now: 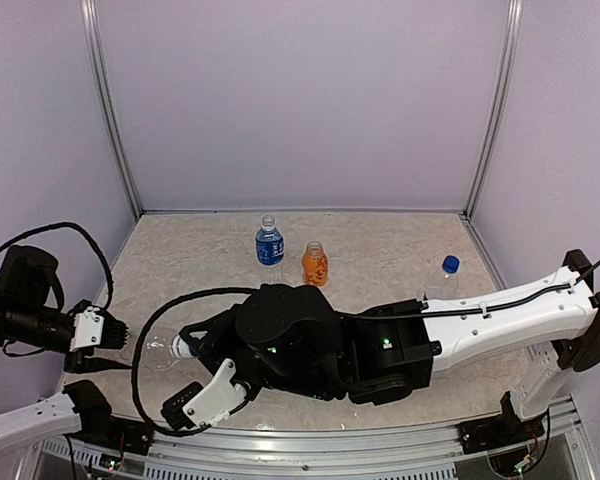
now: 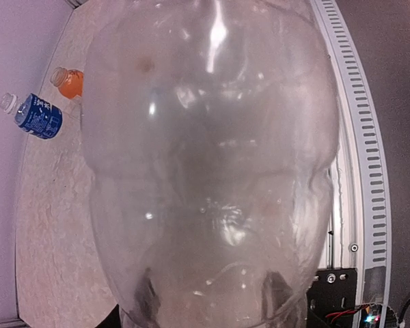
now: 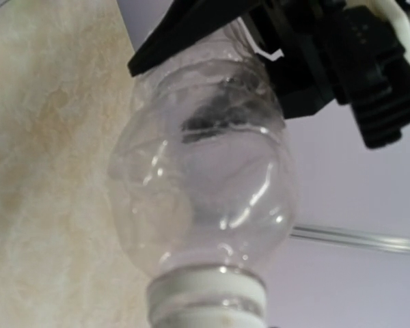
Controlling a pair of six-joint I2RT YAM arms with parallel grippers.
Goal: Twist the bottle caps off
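Right arm stretched left (high), bottle [image 3: 205, 191] horizontal — gripped

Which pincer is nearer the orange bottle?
Right: the right pincer is at the clear bottle's cap, left of the orange bottle; the left pincer holds the base, farther left.

You're in robot lab cell. Plain lilac panels [image 1: 300, 100] close three sides, aluminium posts [image 1: 110, 110] at back corners. Marble-print tabletop [image 1: 410, 245], slotted metal rail [image 1: 380, 463] along near edge. Two arms bolted there: left arm [image 1: 25, 425], right arm [image 1: 510, 312]. Loose black cable [image 1: 138, 345] looping over tabletop, exposed wiring [image 1: 525, 462] by right base.
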